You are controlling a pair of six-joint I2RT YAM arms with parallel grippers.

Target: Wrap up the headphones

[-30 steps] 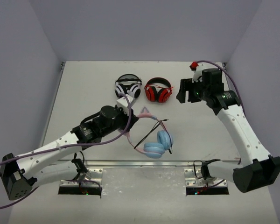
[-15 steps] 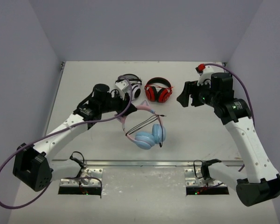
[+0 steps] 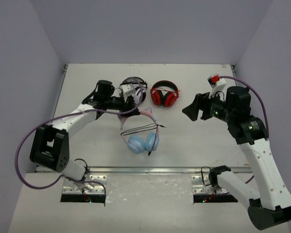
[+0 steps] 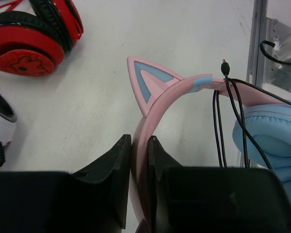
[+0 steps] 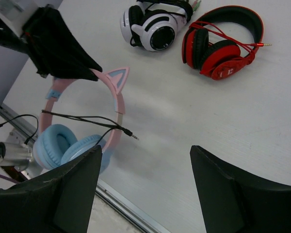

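The headphones point(image 3: 141, 141) have light blue ear cups, a pink headband with cat ears and a thin black cable. My left gripper point(image 3: 134, 108) is shut on the pink headband point(image 4: 155, 107) near one cat ear, with the ear cups point(image 4: 271, 131) lying toward the near edge. The black cable point(image 5: 82, 118) crosses the band between the two sides, and its plug point(image 5: 132, 135) points right. My right gripper point(image 3: 190, 109) is open and empty to the right of the headphones point(image 5: 72, 141), above the bare table.
White-and-black headphones point(image 3: 136, 88) and red-and-black headphones point(image 3: 164, 94) lie at the back middle of the table, just beyond my left gripper. A metal rail point(image 3: 150, 170) runs along the table's near edge.
My left arm has swung left and back, carrying the headphones by the band toward the table's middle-left. My right gripper has moved nearer and higher, turning toward them.
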